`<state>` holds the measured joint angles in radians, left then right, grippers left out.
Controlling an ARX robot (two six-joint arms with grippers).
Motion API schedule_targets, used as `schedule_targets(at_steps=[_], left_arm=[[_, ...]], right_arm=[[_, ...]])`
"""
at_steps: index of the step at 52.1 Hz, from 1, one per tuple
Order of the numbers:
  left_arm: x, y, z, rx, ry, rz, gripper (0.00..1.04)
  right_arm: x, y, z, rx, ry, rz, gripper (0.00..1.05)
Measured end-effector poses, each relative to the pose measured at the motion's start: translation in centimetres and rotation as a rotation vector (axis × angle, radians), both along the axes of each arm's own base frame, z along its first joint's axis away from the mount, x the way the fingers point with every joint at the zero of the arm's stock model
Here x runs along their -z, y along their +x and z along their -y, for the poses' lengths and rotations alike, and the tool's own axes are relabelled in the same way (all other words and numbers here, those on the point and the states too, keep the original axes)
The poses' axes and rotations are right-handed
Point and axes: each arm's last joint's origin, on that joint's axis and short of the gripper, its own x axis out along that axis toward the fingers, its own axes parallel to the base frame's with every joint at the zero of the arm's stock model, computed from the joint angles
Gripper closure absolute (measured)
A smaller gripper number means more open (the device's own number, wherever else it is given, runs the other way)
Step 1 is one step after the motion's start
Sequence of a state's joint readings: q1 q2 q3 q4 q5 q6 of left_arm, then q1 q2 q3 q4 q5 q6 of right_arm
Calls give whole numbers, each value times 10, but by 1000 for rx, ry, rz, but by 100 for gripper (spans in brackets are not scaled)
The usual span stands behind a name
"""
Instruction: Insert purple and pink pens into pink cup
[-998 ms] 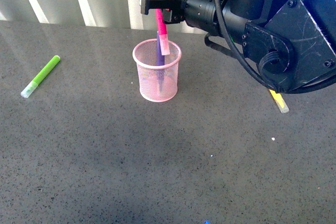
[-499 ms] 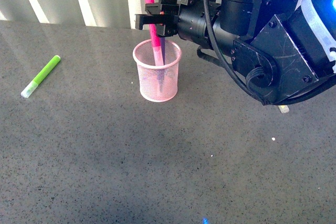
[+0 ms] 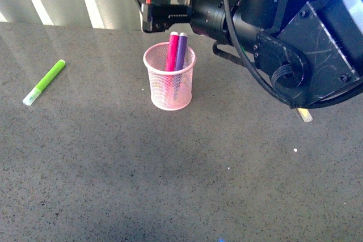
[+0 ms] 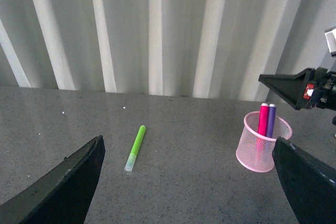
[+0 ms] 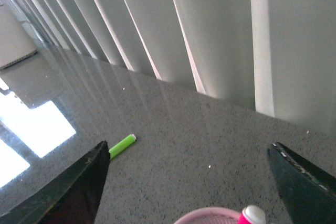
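Jaws of right gripper point(image 3: 156, 11) spread wide, empty, poised just above pink cup point(image 3: 169, 77); left gripper point(image 4: 189, 182) likewise gaping, well apart. Round wire-mesh cup upright on speckled grey table point(image 3: 170, 168), with pink pen point(image 3: 172, 52) and purple pen point(image 3: 180, 53) side by side inside. Lime-green marker point(image 3: 44, 82) flat, far left.

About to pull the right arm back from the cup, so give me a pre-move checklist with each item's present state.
1. Pink pen inside the pink cup: ok, standing in it, top above the rim.
2. Purple pen inside the cup: ok, beside the pink one.
3. Right pincer free of the pens: ok, open, above and behind the cup, holding nothing.
4. Cup upright: ok, standing on the table.
5. Left pincer out of the way: ok, open, far from the cup.
6. Green marker and yellow marker left out: ok, both lying on the table.
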<state>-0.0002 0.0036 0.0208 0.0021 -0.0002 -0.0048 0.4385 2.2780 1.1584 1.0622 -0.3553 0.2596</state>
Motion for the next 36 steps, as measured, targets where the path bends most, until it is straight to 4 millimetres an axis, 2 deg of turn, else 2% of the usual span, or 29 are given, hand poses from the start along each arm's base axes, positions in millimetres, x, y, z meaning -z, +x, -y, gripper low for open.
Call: schedule_targets(at_steps=[2,8,11,14,19,26,32,36], left_arm=[[0,0,0,0,0,0,7],[0,0,0,0,0,0,7],[0,0,0,0,0,0,7],[0,0,0,0,0,0,7],[0,0,0,0,0,0,7],[0,0,0,0,0,0,7],[0,0,0,0,0,0,7],[0,0,0,0,0,0,7]], right_arm=[[-11,-1,1,24,9,21,5],[-52,-11,12,129,46,106,7],[-79,-18,27,250,28,150,7],[-100,-27,45,361,16,196,7],[-125,-60,96,574,-84,284,7],[-121,-100,144,703,-203,286,7],[-99,-142,178,772,-317,229,7],[-82,-164,191,777,-378,181,7]])
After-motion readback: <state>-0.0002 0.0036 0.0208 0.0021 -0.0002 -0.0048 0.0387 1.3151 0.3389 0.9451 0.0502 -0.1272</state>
